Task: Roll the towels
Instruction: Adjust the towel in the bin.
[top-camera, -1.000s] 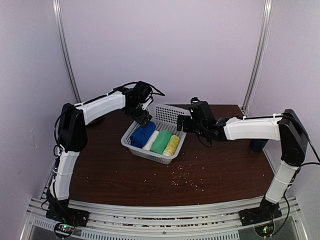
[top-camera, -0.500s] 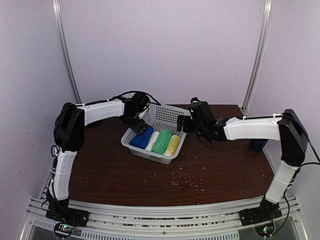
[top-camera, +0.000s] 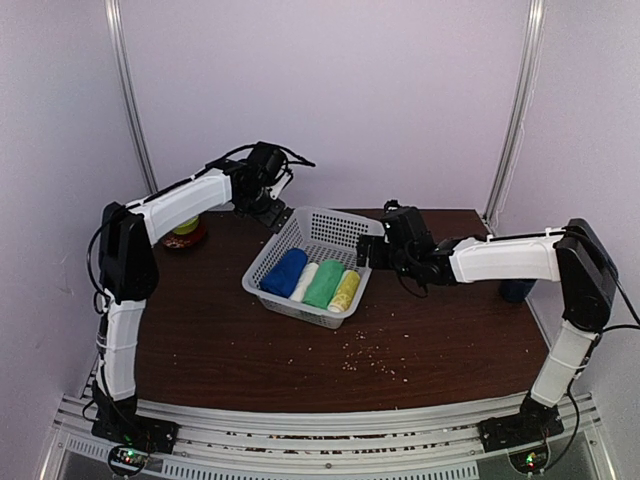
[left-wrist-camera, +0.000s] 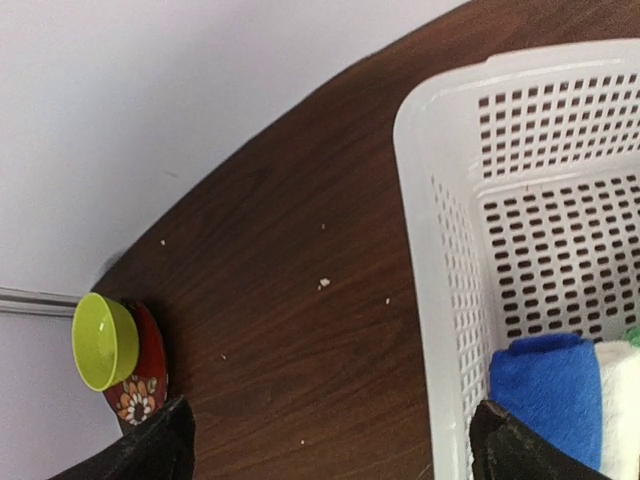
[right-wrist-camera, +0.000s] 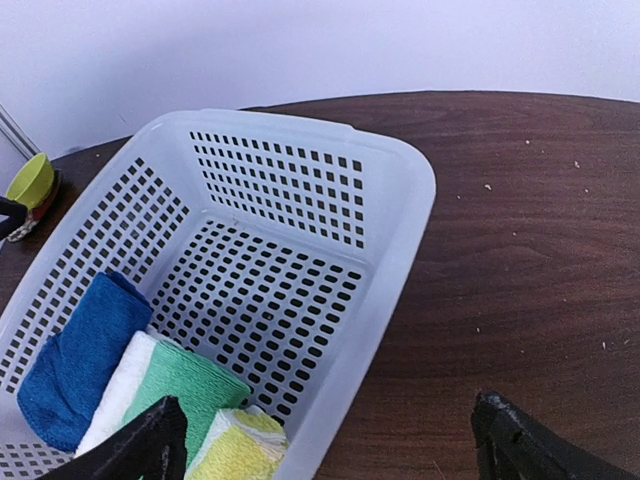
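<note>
- Dark bench (top-camera: 220, 340) is bearing the basket (top-camera: 335, 228); blue towel (top-camera: 285, 272) and white towel (top-camera: 303, 282) are lying inside, apparently rolled.
- Left jaws are withdrawing, wide open and empty; right jaws are gaping likewise, so rolling is looking finished.

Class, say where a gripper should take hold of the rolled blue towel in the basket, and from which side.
Probably its far end, from above: the blue towel lies along the basket's left wall, white towel touching its other side; only that end faces bare floor.

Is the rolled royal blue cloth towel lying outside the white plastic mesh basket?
No, the royal blue towel lies inside the mesh basket, beside the white towel.
</note>
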